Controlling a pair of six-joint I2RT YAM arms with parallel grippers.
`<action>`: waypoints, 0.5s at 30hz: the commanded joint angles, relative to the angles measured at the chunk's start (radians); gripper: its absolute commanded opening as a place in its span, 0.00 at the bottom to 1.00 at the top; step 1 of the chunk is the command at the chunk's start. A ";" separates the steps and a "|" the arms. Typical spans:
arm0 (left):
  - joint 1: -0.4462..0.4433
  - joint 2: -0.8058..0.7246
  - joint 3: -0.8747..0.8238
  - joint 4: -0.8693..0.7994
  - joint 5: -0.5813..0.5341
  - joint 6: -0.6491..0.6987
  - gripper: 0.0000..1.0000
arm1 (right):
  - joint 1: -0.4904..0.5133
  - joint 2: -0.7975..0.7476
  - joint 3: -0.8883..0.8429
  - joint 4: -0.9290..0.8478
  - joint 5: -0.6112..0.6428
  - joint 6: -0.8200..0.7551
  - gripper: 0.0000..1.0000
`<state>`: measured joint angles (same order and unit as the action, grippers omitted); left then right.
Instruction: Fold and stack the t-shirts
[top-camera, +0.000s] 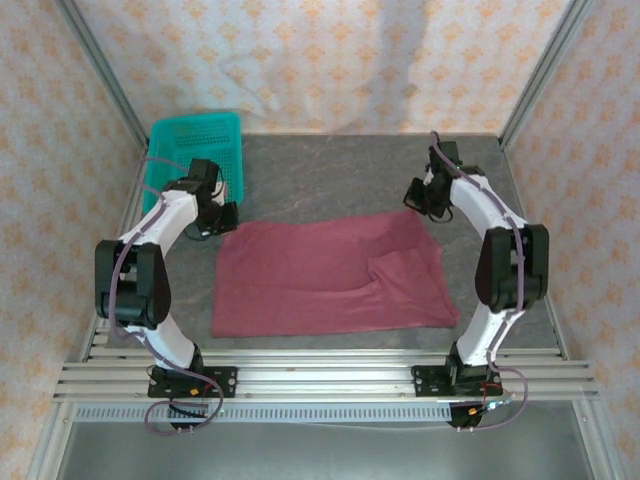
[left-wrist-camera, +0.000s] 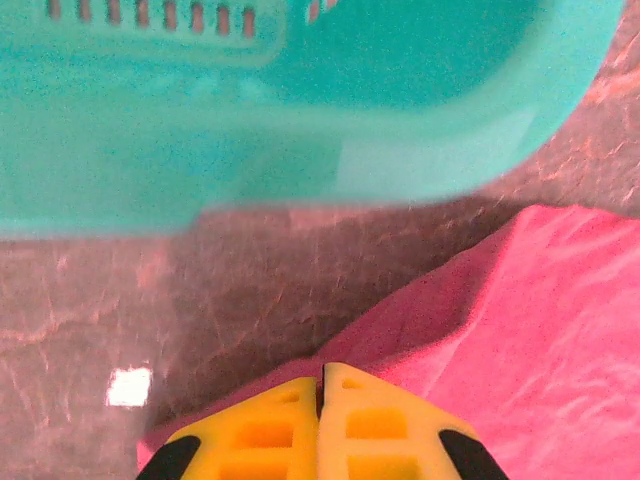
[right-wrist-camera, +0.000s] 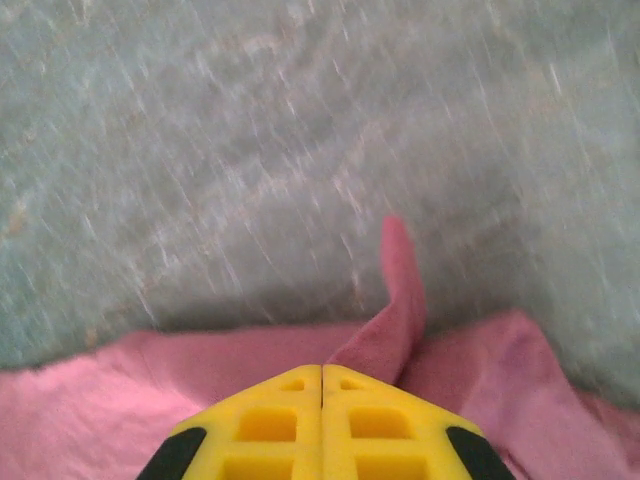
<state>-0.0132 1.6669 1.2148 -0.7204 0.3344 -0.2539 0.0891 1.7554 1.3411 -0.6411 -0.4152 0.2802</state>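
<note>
Maroon t-shirt (top-camera: 320, 275) lies spread flat, rumpled fold toward its right edge.

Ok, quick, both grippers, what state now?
Left gripper: shut, seemingly pinching the maroon cotton t-shirt corner.
Right gripper: shut on the t-shirt's edge.

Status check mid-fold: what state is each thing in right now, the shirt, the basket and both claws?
t-shirt: spread on the table, with a raised crease on its right half.
basket: upright at the table's far left corner, nothing seen inside.
left claw: shut, apparently pinching the t-shirt's far left corner.
right claw: shut on the t-shirt's far right edge, fabric peaking up at the tips.
</note>
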 joint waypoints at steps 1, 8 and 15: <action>-0.012 -0.069 -0.101 -0.009 0.013 -0.036 0.00 | -0.002 -0.117 -0.179 0.060 0.015 0.073 0.00; -0.038 -0.227 -0.375 0.038 0.022 -0.123 0.00 | -0.001 -0.320 -0.550 0.148 -0.039 0.193 0.00; -0.075 -0.253 -0.471 0.041 -0.012 -0.188 0.00 | -0.002 -0.360 -0.617 0.101 -0.017 0.173 0.22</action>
<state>-0.0685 1.4136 0.7361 -0.6907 0.3500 -0.3962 0.0891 1.4162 0.6994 -0.5289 -0.4511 0.4576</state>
